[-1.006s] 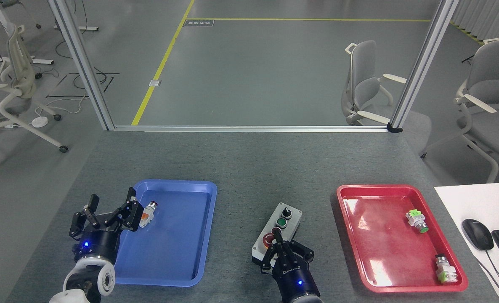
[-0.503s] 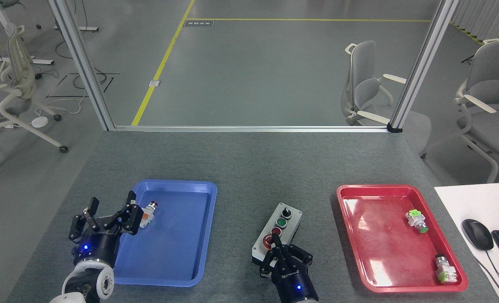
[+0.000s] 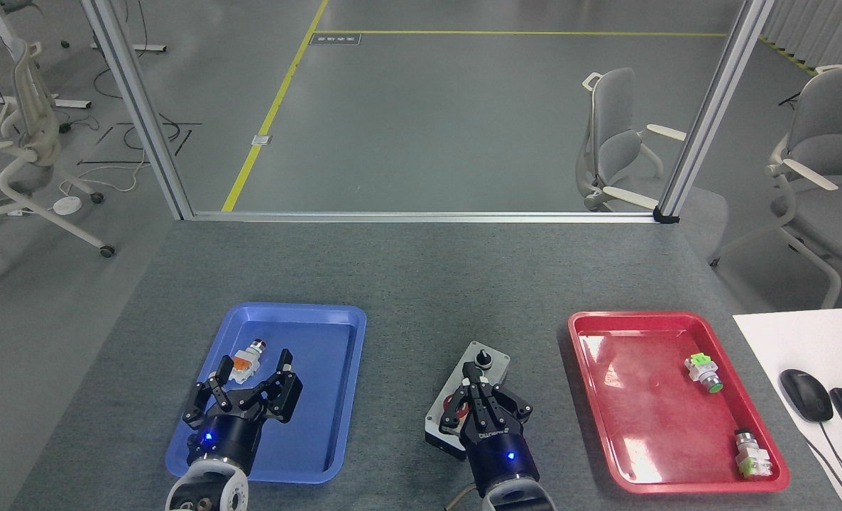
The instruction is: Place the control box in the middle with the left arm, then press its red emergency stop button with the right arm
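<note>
The grey felt-covered counter [image 3: 421, 270] carries a blue tray [image 3: 336, 316] on the left and a red tray [image 3: 605, 433] on the right, with bare speckled surface between them. The control box [image 3: 479, 353] lies there in the middle, slightly slanted, so the placing step looks done and the pressing step is in hand. The right gripper [image 3: 479, 383] hangs directly over the box's near half, fingers drawn close together at the tips and holding nothing, which suits poking rather than grasping; it partly hides the red emergency stop button. The left gripper [image 3: 249, 375] hovers over the blue tray, fingers spread and empty, just short of a small orange-bodied push-button [image 3: 245, 360].
</note>
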Controlling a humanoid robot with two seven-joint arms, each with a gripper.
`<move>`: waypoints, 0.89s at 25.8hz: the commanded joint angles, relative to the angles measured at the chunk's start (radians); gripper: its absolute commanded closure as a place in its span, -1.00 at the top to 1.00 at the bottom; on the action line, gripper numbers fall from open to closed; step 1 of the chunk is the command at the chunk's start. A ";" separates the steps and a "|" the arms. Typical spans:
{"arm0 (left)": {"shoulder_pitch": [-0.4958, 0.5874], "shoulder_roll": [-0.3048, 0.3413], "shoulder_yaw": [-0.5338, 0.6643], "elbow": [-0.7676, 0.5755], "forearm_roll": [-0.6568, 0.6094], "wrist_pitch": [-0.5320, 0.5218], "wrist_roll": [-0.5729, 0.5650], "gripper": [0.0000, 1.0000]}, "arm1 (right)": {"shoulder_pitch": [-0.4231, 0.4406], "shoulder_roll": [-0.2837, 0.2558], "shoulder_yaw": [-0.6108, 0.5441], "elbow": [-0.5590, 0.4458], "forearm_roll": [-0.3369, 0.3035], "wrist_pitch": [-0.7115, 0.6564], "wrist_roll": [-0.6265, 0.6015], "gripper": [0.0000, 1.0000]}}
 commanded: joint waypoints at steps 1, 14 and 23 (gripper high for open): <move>-0.001 -0.004 -0.006 0.005 -0.005 -0.003 0.001 0.98 | -0.002 -0.024 -0.014 -0.046 -0.040 0.000 0.005 -0.96; -0.001 -0.011 -0.005 0.008 0.015 -0.003 0.005 0.98 | 0.009 -0.054 -0.197 -0.049 -0.042 -0.027 0.008 0.97; -0.001 -0.011 -0.005 0.008 0.015 -0.003 0.005 0.98 | 0.018 -0.144 -0.208 -0.071 -0.036 -0.015 0.006 0.97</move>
